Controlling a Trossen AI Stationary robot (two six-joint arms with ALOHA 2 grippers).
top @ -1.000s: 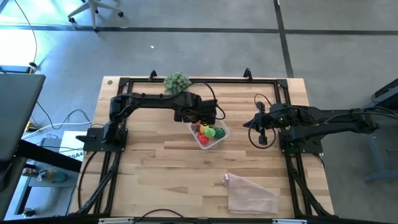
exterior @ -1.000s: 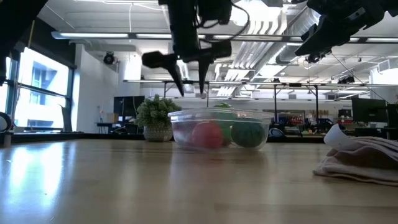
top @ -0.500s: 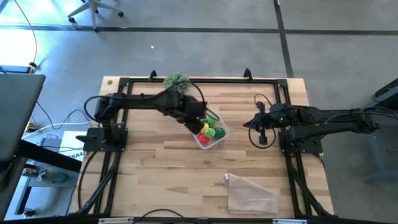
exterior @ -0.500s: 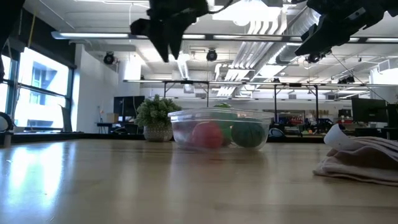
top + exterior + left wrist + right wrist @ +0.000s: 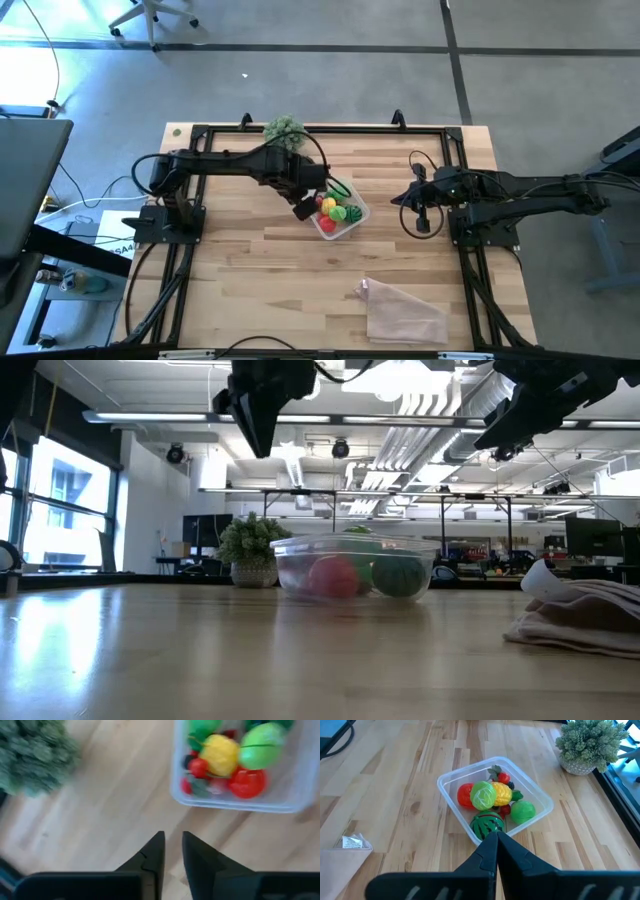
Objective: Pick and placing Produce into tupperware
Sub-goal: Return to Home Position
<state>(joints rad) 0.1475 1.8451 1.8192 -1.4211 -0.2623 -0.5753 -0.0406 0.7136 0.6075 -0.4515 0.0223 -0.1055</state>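
The tupperware [image 5: 340, 212] stands mid-table, a clear tub holding the produce: a red piece [image 5: 465, 795], a pale green one [image 5: 483, 794], a yellow one [image 5: 503, 794], a green one [image 5: 522, 811] and a striped melon ball [image 5: 487, 825]. My left gripper [image 5: 303, 208] hangs high over bare wood just left of the tub, pointing steeply down. Its fingers [image 5: 155, 851] stand a narrow gap apart with nothing between them. My right gripper [image 5: 496, 840] is shut and empty, raised at the table's right side and aimed at the tub.
A bushy grey-green plant in a pot [image 5: 284, 130] stands at the far edge, behind the tub. A pale pink cloth lies near the front right. Black frame rails [image 5: 300, 128] border the table. Bare wood lies in front of the tub.
My left gripper has risen from just above the tub and moved toward the table's left, off the tub's edge. It has rolled about its own axis, and its fingers have drawn much closer together. The produce stays in the tub.
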